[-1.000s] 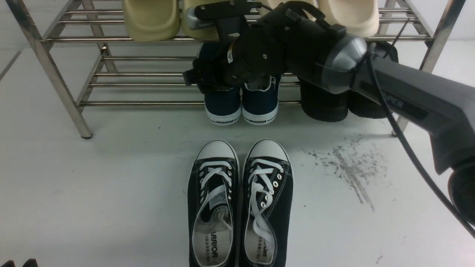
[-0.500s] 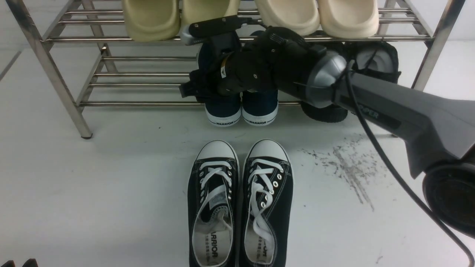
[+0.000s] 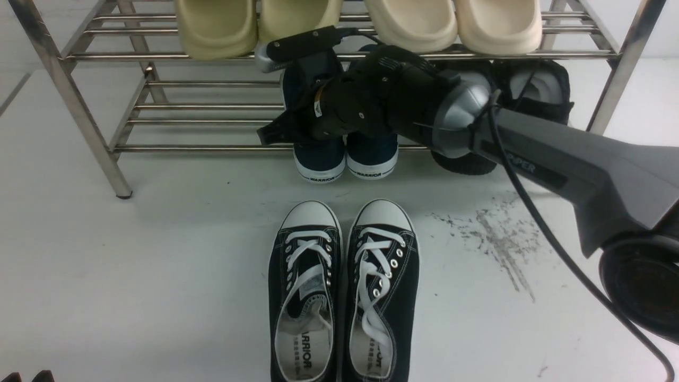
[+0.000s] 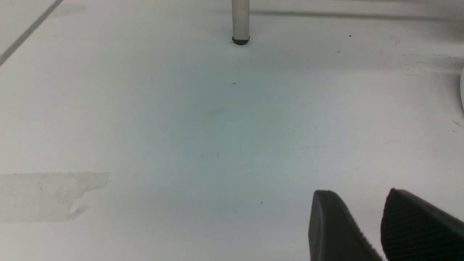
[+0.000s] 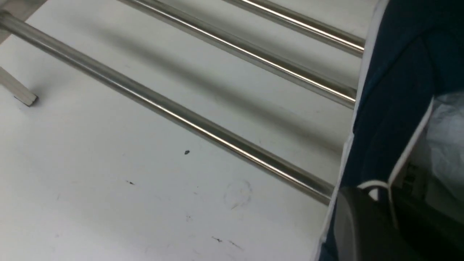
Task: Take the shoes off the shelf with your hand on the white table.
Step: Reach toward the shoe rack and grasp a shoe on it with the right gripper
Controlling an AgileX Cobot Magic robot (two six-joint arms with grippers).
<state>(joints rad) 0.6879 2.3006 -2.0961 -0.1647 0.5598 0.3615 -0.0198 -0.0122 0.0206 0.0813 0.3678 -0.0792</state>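
Observation:
The navy slip-on shoes [image 3: 346,159] stand on the lower tier of the steel shelf [image 3: 212,147], heels over its front bar. My right gripper [image 3: 310,132] reaches in from the right under the top tier, down on the left shoe's opening. In the right wrist view one finger [image 5: 357,224] lies outside this shoe's navy side wall [image 5: 391,108] and the other inside, so the gripper [image 5: 389,217] is shut on the wall; white paper stuffing shows. My left gripper [image 4: 359,194] is open and empty over the white table [image 4: 217,127], at the bottom left of the front view [image 3: 26,376].
Black lace-up sneakers [image 3: 342,297] lie on the table in front of the shelf. All-black chunky shoes [image 3: 467,159] sit right of the navy pair. Cream slippers [image 3: 217,26] fill the top tier. Grey scuff marks [image 3: 498,239] at right. A shelf leg [image 4: 240,21] stands ahead of the left gripper.
My right gripper has dropped from the top-tier bar down onto the navy shoes. The left navy shoe's heel has shifted slightly toward the front. The left arm has not moved.

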